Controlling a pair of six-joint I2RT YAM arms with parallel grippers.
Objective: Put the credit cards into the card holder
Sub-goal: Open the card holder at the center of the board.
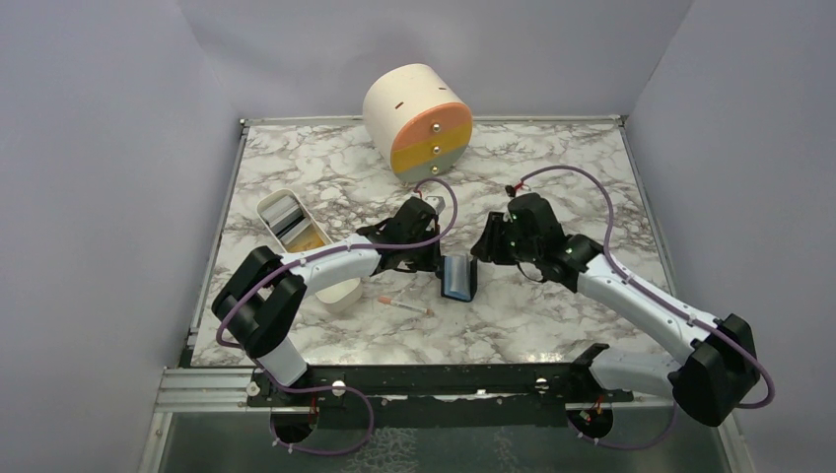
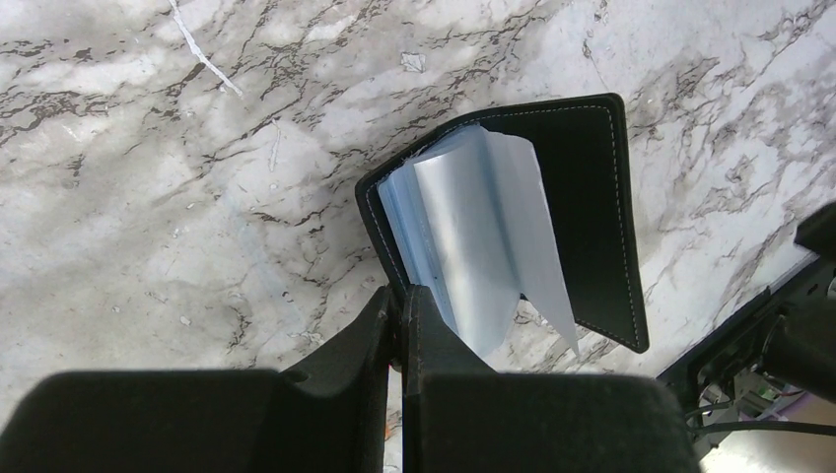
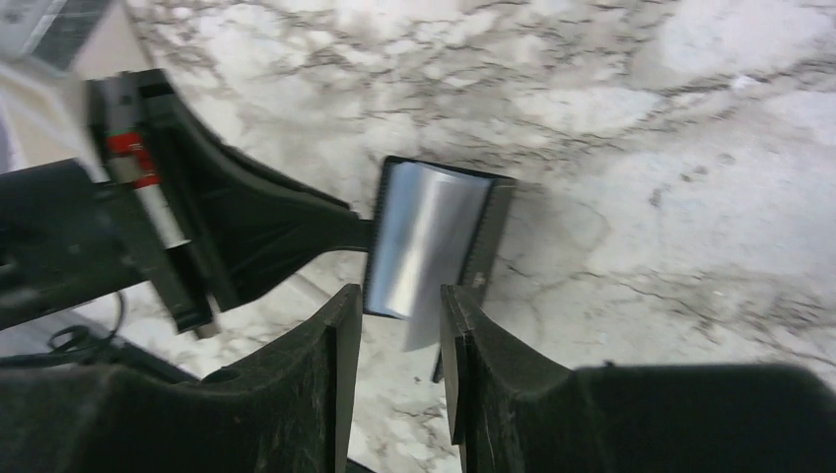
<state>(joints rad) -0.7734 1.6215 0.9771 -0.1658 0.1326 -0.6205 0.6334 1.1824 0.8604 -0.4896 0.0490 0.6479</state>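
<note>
The small black bifold leather card holder [image 2: 596, 197] stands open, one edge pinched by closed fingers of the left gripper [image 2: 402, 296]; fingers of the right gripper [image 3: 399, 305] (partly apart) are near its clear plastic sleeve [image 3: 424, 232] without touching it

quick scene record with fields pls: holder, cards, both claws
holder: black bifold card holder, open, clear sleeves fanned out, on marble table
left claw: shut on the holder's edge
right claw: open, nothing between its jaws
cards: orange-yellow plastic card in oblong white tray
</note>
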